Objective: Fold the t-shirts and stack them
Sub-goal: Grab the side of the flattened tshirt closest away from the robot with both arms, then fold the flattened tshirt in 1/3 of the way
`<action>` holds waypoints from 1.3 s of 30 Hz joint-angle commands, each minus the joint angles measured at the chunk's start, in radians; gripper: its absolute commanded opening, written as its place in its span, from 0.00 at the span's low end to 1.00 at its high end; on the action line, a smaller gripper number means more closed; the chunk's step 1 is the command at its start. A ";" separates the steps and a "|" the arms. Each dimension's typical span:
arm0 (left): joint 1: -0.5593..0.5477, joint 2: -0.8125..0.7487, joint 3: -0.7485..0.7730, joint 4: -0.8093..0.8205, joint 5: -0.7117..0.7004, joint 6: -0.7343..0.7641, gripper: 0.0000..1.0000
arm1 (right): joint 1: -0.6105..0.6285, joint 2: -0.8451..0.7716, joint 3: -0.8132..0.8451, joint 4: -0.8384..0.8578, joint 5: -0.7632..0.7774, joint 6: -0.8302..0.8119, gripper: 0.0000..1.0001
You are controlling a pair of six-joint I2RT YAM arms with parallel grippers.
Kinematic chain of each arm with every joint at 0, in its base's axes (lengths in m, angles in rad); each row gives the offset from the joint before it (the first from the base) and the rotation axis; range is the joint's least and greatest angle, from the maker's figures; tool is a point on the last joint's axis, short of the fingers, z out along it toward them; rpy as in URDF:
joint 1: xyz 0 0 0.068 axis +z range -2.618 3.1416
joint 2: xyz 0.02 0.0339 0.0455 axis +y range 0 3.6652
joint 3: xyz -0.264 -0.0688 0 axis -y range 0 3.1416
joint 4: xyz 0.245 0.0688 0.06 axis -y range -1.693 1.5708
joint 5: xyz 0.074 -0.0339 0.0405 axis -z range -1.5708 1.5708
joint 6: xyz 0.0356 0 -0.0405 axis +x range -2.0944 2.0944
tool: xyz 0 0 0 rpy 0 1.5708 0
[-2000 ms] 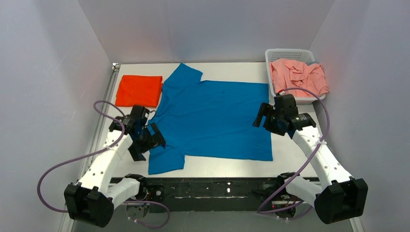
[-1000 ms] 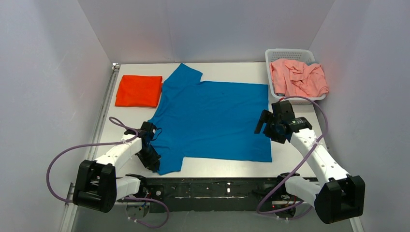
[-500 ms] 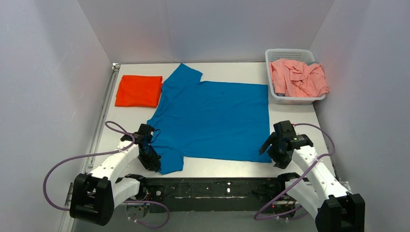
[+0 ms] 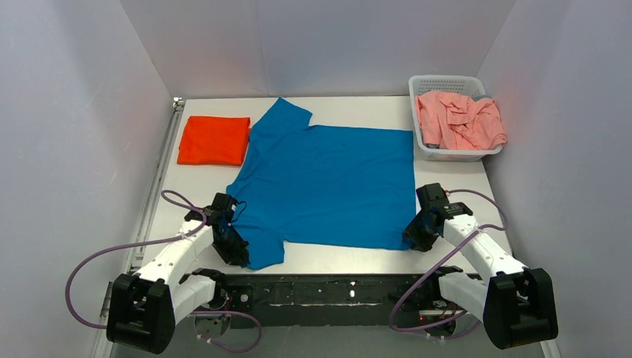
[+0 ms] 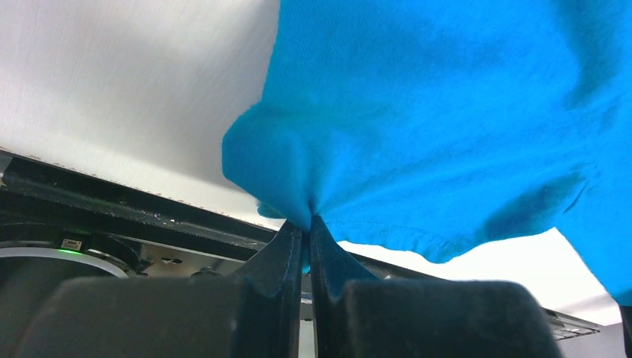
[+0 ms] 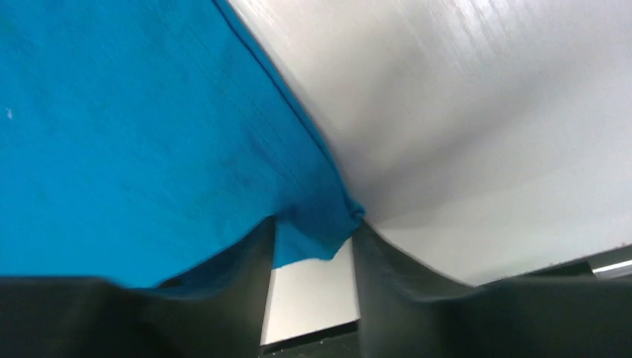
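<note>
A blue t-shirt (image 4: 328,183) lies spread flat on the table, collar to the left. My left gripper (image 4: 234,249) sits at its near-left sleeve, and the left wrist view shows that gripper (image 5: 305,224) shut on a bunched pinch of blue cloth (image 5: 447,112). At the shirt's near-right hem corner is my right gripper (image 4: 414,236). In the right wrist view this gripper (image 6: 313,231) has its fingers apart, with the corner of the blue shirt (image 6: 112,134) lying between the tips and bare table showing in the gap. A folded orange t-shirt (image 4: 215,139) lies at the far left.
A white basket (image 4: 447,80) at the far right corner holds crumpled pink t-shirts (image 4: 460,119). The table's near edge (image 4: 335,257) and the black base rail run just below both grippers. Grey walls enclose the table on three sides.
My right gripper has come down toward the near edge to the shirt's near-right corner, and its jaws have narrowed around it. The left gripper stays shut on the sleeve.
</note>
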 commanded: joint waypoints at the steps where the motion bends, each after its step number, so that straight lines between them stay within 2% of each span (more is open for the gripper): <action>1: -0.005 -0.018 -0.021 -0.141 0.021 -0.015 0.00 | -0.005 0.015 -0.009 0.049 0.036 0.009 0.36; 5: -0.004 -0.031 -0.020 -0.159 0.033 -0.024 0.00 | -0.014 0.007 0.002 -0.001 0.075 -0.004 0.01; 9: -0.021 -0.069 -0.020 -0.208 0.078 -0.069 0.00 | -0.021 -0.041 0.028 -0.090 0.079 -0.017 0.01; 14: -0.070 -0.233 -0.034 -0.404 0.049 -0.138 0.00 | -0.028 -0.095 0.100 -0.206 0.026 -0.010 0.01; 18: -0.087 -0.358 -0.105 -0.444 0.110 -0.204 0.00 | -0.033 -0.093 0.169 -0.334 0.104 -0.026 0.01; 22: -0.096 -0.401 -0.113 -0.460 0.143 -0.209 0.00 | -0.033 -0.109 0.175 -0.341 0.056 -0.052 0.01; 28: -0.097 -0.295 0.026 -0.410 0.105 -0.145 0.00 | -0.033 -0.093 0.179 -0.259 -0.021 -0.105 0.01; 33: -0.095 -0.129 0.124 -0.241 0.155 -0.127 0.00 | -0.033 -0.032 0.265 -0.231 -0.026 -0.177 0.01; 39: -0.094 0.089 0.368 -0.219 0.102 -0.047 0.00 | -0.033 0.062 0.395 -0.234 -0.030 -0.217 0.01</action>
